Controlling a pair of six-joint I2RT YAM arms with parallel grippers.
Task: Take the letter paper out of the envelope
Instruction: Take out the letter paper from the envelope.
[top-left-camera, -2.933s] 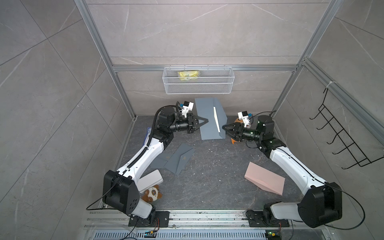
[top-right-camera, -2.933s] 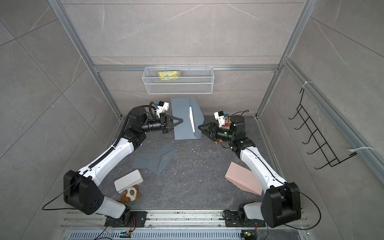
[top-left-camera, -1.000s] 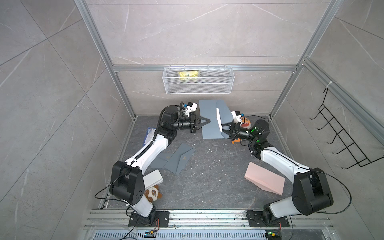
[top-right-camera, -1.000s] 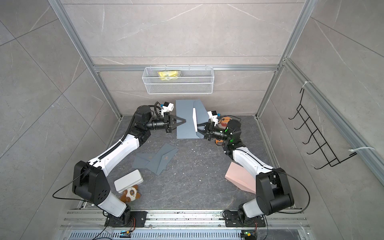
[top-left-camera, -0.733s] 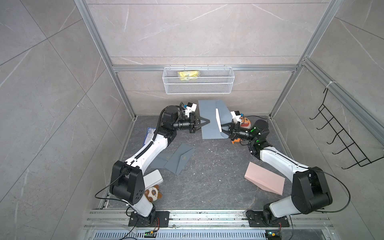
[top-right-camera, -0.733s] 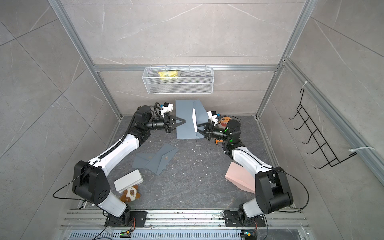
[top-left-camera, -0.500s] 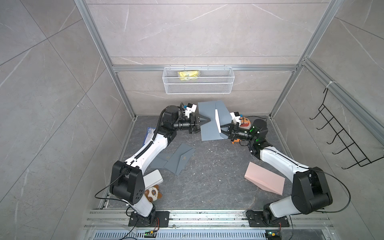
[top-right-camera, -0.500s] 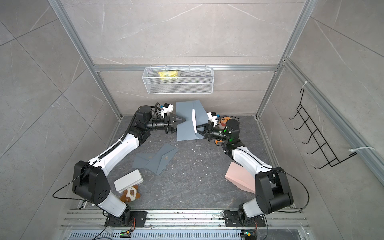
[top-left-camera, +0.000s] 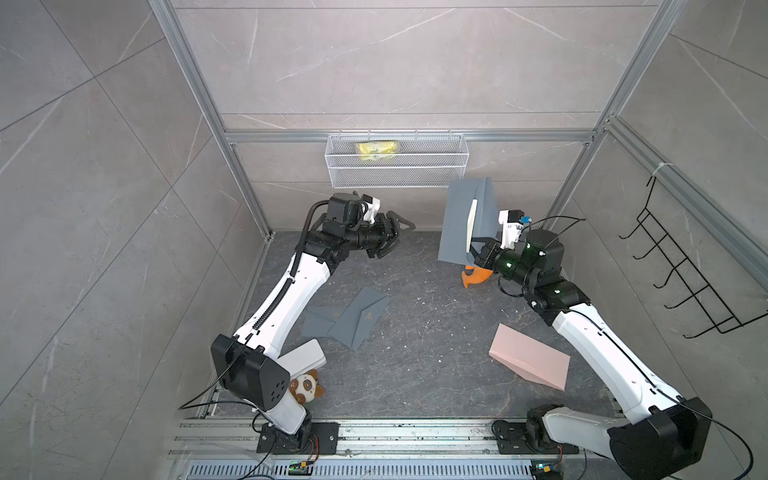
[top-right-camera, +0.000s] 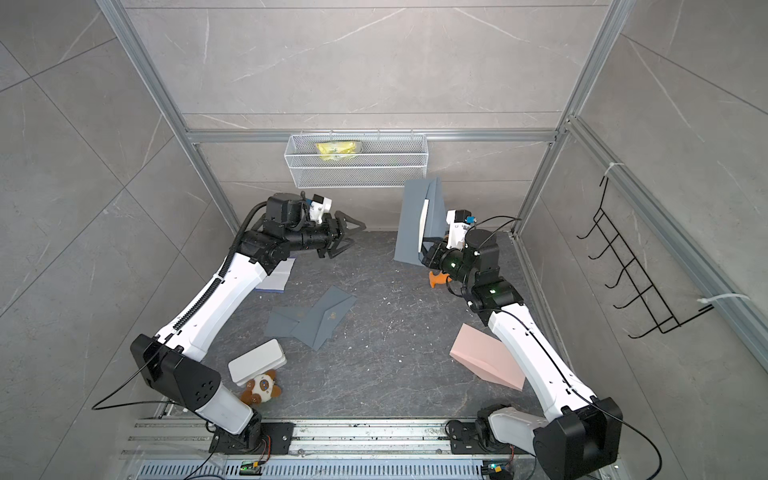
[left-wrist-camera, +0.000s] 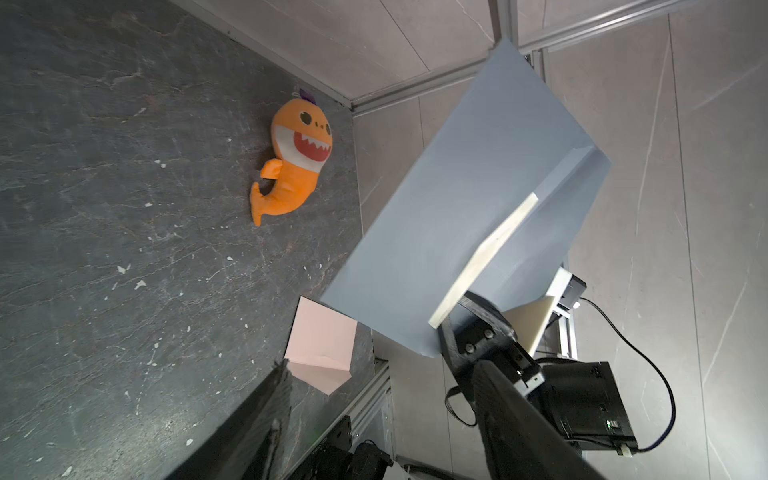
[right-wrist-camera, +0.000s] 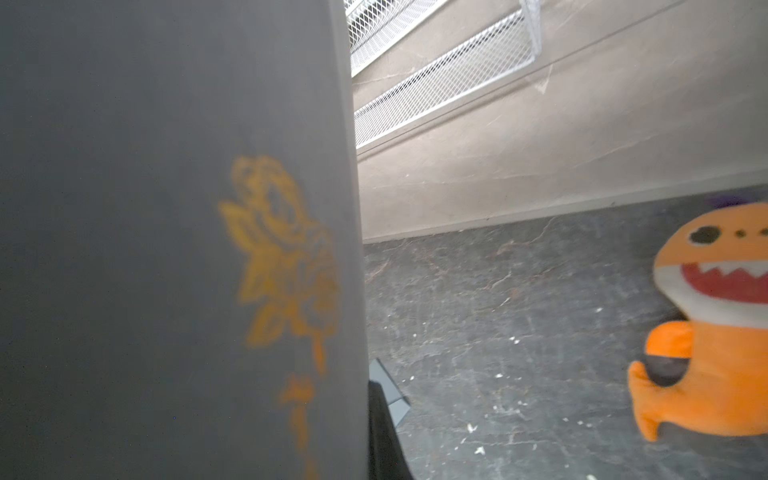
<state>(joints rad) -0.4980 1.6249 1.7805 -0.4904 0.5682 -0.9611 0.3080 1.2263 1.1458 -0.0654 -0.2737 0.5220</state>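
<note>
grey envelope (top-left-camera: 455, 224) upright, clamped in right gripper (top-left-camera: 476, 249) (letter paper (top-left-camera: 471, 224) edge poking out), left gripper (top-left-camera: 398, 237) jaws apart, empty

Grey tiled walls (top-left-camera: 395, 62), dark stone floor (top-left-camera: 415, 332), wire basket (top-left-camera: 415, 176).

Robot lab test cell: aluminium frame (top-left-camera: 291, 136), stone-look wall panels (top-left-camera: 395, 62), base rail (top-left-camera: 415, 436).

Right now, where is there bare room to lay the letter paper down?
Widest bare patch: centre, between the flat grey envelopes and the pink envelope. A smaller one at the back, between the left tool and the held envelope. Crowded: by the left arm's base, with white box and panda plush.
</note>
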